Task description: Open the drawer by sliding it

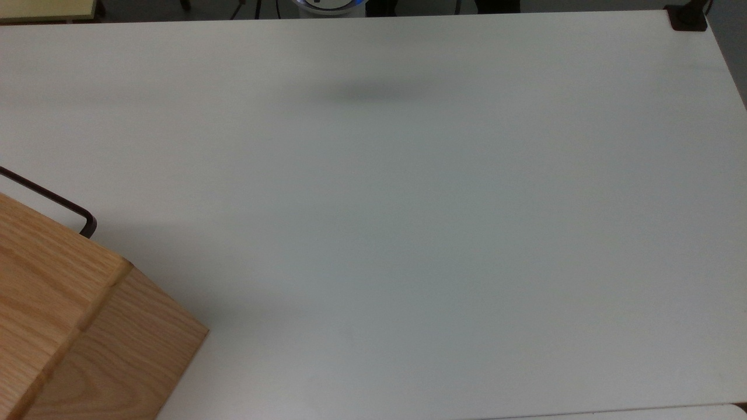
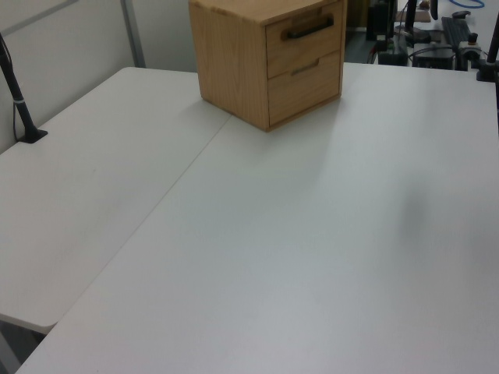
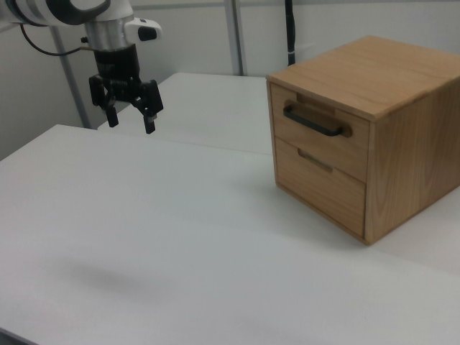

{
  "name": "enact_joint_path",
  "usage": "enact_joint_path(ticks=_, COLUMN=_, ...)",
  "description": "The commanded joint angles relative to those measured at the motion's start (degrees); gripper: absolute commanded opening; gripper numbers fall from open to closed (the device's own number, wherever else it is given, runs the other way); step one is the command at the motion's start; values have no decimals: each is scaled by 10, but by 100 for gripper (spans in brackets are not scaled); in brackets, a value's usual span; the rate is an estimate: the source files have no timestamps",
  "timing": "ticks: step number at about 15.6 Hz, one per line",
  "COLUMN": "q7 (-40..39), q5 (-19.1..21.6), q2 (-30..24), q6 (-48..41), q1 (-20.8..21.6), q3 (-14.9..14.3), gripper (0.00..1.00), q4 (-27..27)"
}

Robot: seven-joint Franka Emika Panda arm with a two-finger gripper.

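Currently, the gripper (image 3: pixel 131 121) is being held spread, above the table (image 3: pixel 144 237), at ten o'clock from the shut drawer (image 3: pixel 316 140).

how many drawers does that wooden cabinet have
2: the top drawer with the black bar handle, and a lower drawer directly beneath it. Both look closed. Other cabinet faces are partly hidden.

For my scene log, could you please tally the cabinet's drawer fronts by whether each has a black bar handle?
With black bar handle: 1, the upper drawer
Without a bar handle: 1, the lower drawer front
Total: 2
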Motion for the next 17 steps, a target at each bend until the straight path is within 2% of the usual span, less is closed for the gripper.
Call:
enact_joint_path(ticks=1, q7=-8, q5=3, q2=-4, q6=3, q1=3, q3=-6, gripper=100, q4=0)
enact_joint_path(ticks=5, q7=-18, q5=0, q2=0, q6=13, q1=-16, q3=-4, gripper=100, q4=0)
enact_joint_path(ticks=10, q7=-93, q5=-42, q2=47, q6=141, q1=-48, q3=-4, gripper=100, q4=0)
enact_joint_path(ticks=12, q7=-153, q5=-57, q2=68, q6=202, q1=-64, q3=-4, gripper=100, q4=0)
enact_joint_path(ticks=16, q7=-322, q5=-80, q2=116, q6=343, q1=-100, q3=-7, gripper=100, q4=0)
enact_joint_path(ticks=17, q7=-367, q5=-91, q2=124, q6=375, q1=-106, q3=-17, gripper=100, q4=0)
